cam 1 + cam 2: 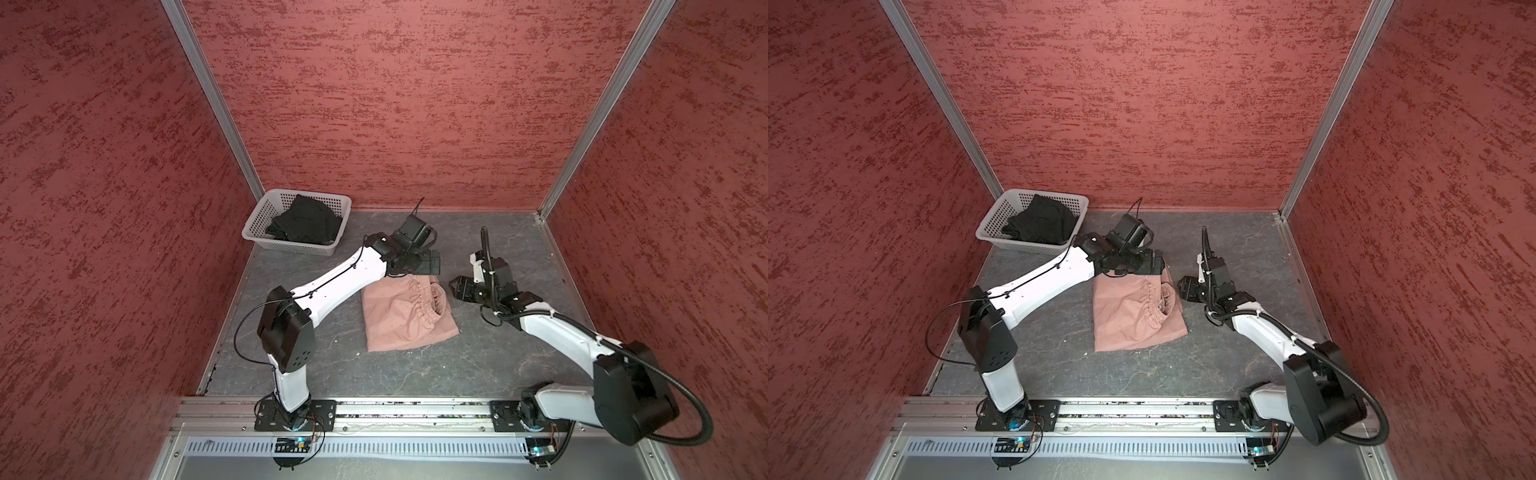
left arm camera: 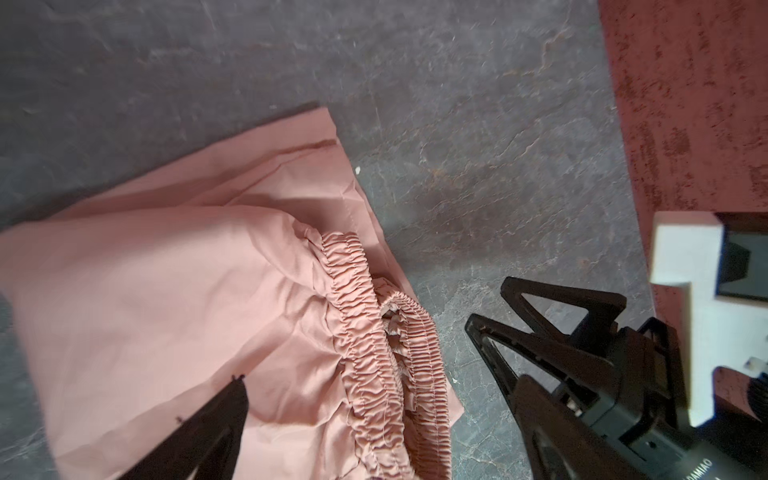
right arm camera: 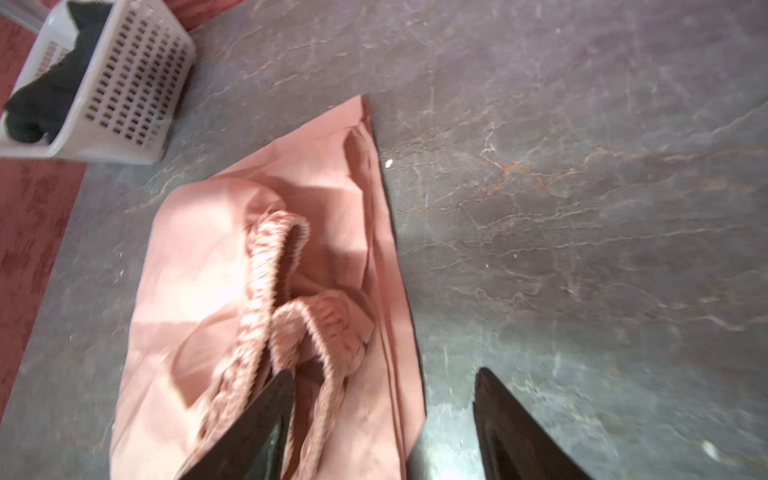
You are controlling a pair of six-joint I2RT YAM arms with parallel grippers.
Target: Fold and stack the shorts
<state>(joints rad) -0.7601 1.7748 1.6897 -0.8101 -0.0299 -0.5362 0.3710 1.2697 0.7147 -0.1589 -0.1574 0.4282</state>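
Pink shorts (image 1: 405, 320) lie half folded on the worktop (image 1: 498, 357). The left pincer (image 1: 434, 264) and right pincer (image 3: 386, 372) are apart, holding nothing. Black shorts (image 1: 305, 224) sit bunched in the basket (image 1: 286, 248), not yet folded

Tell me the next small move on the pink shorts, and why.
Probably shut the right end effector on the waistband and pull it flat: the pink shorts lie roughly folded, but the band gapes, bunched, and it and the left end effector stand open.
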